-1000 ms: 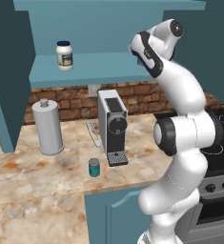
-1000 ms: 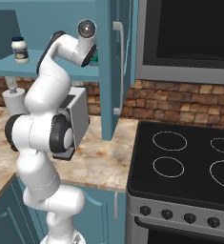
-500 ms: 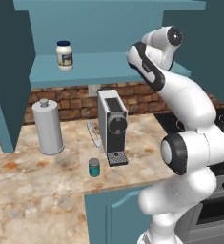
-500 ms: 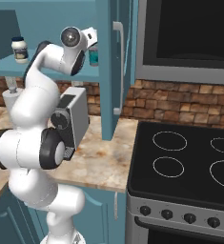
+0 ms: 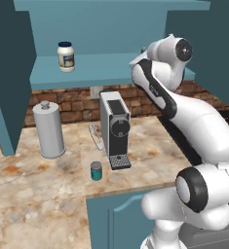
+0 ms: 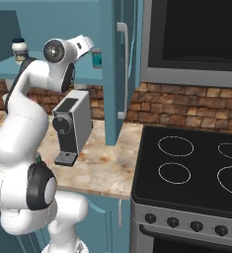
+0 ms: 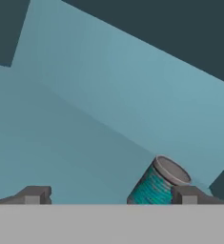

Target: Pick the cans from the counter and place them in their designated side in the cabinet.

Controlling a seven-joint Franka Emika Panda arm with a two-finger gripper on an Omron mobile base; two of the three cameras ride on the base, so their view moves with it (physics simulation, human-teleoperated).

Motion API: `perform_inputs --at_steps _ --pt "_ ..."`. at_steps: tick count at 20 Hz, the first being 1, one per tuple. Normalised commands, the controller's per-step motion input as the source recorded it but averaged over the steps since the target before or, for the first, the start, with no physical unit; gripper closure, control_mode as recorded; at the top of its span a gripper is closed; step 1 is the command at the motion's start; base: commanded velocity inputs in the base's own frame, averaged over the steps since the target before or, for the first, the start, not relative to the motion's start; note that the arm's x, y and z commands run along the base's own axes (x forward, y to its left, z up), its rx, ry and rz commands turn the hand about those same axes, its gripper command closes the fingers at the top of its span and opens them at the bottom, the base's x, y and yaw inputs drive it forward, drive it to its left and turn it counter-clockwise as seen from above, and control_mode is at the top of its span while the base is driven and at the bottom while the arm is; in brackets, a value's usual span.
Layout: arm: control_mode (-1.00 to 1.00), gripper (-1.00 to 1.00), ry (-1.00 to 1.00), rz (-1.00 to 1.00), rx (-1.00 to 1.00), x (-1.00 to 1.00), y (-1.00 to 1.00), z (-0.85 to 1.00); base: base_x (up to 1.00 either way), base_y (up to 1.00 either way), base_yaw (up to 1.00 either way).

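Your gripper (image 7: 108,198) is spread wide and empty inside the cabinet (image 5: 111,29); one can (image 7: 157,183) stands on the shelf (image 5: 96,70) just past the right fingertip, so it looks released. The other can (image 5: 96,170) sits on the counter (image 5: 33,194) in front of the coffee machine (image 5: 115,127), left of its drip tray. The jar (image 5: 66,56) marks the shelf's far-left side

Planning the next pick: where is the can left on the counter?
In the left base view, the can stands on the counter, left of the coffee machine's drip tray.

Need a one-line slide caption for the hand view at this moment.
Open gripper inside the cabinet, one teal can standing on the shelf beside its fingertip.
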Motion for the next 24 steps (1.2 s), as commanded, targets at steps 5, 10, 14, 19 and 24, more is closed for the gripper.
perform_inputs --at_steps 5,10,14,19,24 --pt "-1.0 -1.0 0.04 -0.07 -0.06 -0.64 0.08 -0.1 0.0 0.0 0.0" --pt "-1.0 -1.0 0.17 -0.07 -0.09 -0.52 0.04 -0.21 0.0 0.0 0.0" --pt "-1.0 -1.0 0.18 0.0 -0.15 -0.39 0.0 -0.59 0.0 0.0 0.0" --pt "-1.0 -1.0 0.14 -0.05 0.08 -0.66 0.0 -0.26 0.0 0.0 0.0" --pt "-1.0 -1.0 0.09 -0.07 0.17 -0.76 0.05 -0.01 0.0 0.0 0.0"
